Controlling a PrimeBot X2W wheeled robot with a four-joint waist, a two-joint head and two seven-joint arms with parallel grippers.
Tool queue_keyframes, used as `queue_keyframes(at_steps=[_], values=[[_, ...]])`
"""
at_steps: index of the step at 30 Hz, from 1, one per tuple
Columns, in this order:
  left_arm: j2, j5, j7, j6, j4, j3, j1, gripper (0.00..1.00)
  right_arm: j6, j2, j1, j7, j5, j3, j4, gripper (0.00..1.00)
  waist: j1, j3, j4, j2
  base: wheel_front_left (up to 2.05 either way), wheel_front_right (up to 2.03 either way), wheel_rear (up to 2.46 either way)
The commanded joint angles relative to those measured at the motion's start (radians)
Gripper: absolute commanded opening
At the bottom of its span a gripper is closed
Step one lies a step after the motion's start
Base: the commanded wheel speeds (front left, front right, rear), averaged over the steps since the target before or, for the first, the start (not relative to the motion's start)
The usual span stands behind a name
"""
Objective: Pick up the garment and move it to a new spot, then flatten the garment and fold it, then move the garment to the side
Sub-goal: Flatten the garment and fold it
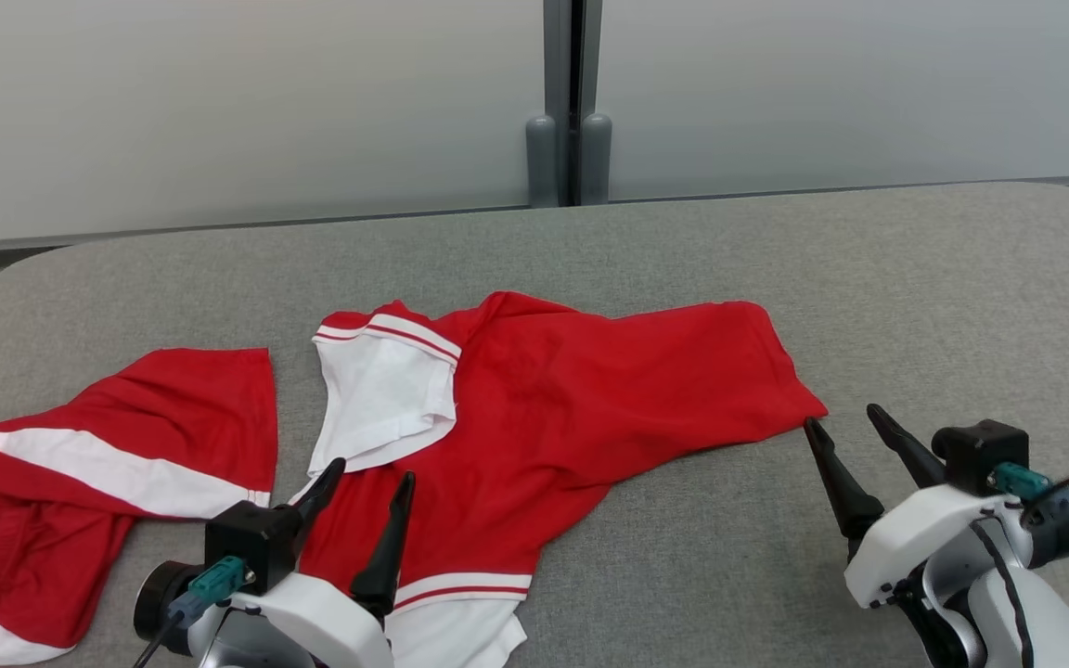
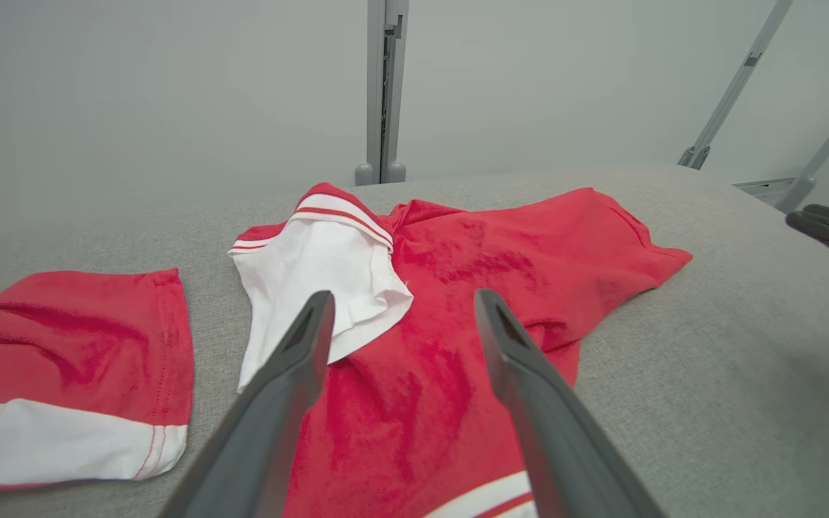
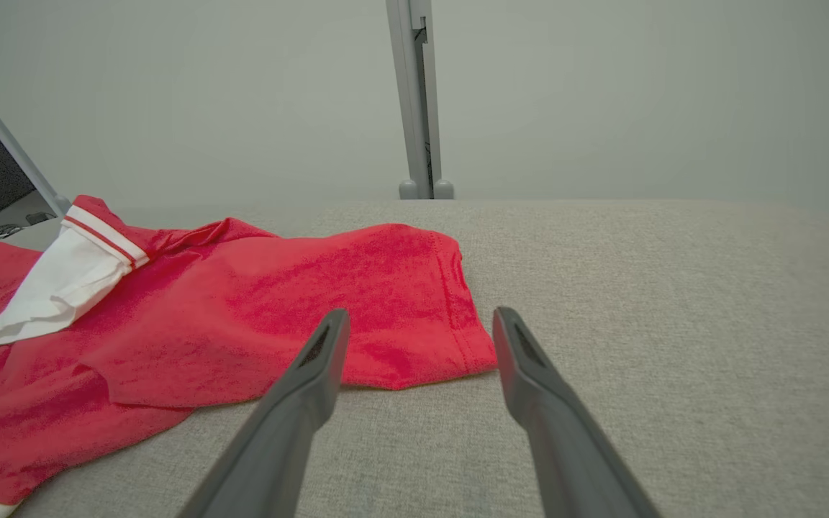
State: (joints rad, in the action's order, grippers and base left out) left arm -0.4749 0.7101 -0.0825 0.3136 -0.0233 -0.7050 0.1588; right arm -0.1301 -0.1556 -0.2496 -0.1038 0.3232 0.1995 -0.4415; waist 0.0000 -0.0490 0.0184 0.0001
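Your red shirt (image 1: 544, 417) lies rumpled on the gray table (image 1: 869, 278), a white sleeve (image 1: 386, 399) turned up. Your left claw (image 1: 372, 468) is spread above the shirt's near part, holding nothing; your right claw (image 1: 841, 416), also spread and empty, sits just beside the shirt's right corner.

left gripper (image 2: 401, 295) spread over red garment (image 2: 472, 266), grey padded surface (image 2: 709, 374)
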Motion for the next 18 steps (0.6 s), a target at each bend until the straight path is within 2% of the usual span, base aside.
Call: queue_keyframes(at_steps=[1,7,18], values=[[0.005,-0.007,-0.005,-0.012,0.012,-0.002,0.023,1.00,-0.001,-0.012,-0.031,0.030,0.006,0.006,-0.034,1.00,0.0000,-0.023,-0.021,-0.0001,0.00,0.00,0.00],[0.040,0.008,-0.023,-0.046,0.071,-0.011,0.058,1.00,-0.001,-0.033,-0.168,0.163,0.040,0.032,-0.196,1.00,0.0000,-0.065,-0.070,-0.0001,0.00,0.00,0.00],[0.068,0.014,-0.040,-0.073,0.135,-0.016,0.097,1.00,-0.001,-0.029,-0.322,0.301,0.043,-0.016,-0.445,1.00,0.0000,-0.114,-0.133,-0.0001,0.00,0.00,0.00]])
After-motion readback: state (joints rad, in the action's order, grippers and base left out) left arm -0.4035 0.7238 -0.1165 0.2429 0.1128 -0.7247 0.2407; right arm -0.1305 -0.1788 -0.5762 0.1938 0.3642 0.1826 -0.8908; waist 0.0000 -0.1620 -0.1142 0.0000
